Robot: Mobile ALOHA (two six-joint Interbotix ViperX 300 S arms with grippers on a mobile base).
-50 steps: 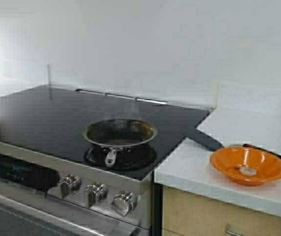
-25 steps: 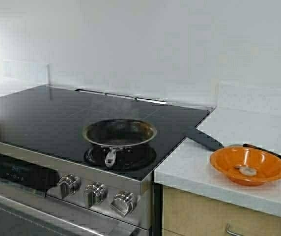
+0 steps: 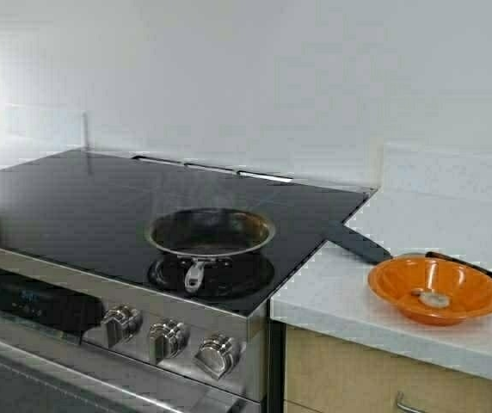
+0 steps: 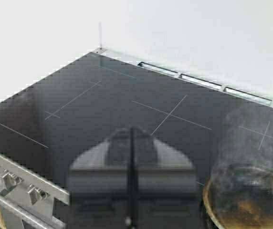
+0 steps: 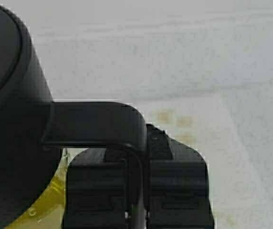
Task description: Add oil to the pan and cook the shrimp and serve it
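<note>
My right gripper (image 5: 136,210) is pinched tight on the black handle (image 5: 103,124) of the oil (image 5: 46,200) cruet, setting it down on the counter. My left gripper (image 4: 131,191) is closed on nothing above the stove. The shrimp (image 3: 434,298) waits in the orange bowl (image 3: 435,291) on the counter (image 3: 341,292), and I can't see most of the cruet or where it will stand.

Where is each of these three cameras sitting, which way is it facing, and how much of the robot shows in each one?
High view: from the robot's frame, looking forward and down at the stove, the pan and the shrimp in the orange bowl; neither arm shows.
Left wrist view: above the stove, facing its back edge; the shut left gripper fills the foreground.
Right wrist view: close over the counter; the right gripper clamps the oil cruet's handle.
Shared: the steaming pan appears in the high and left wrist views.
</note>
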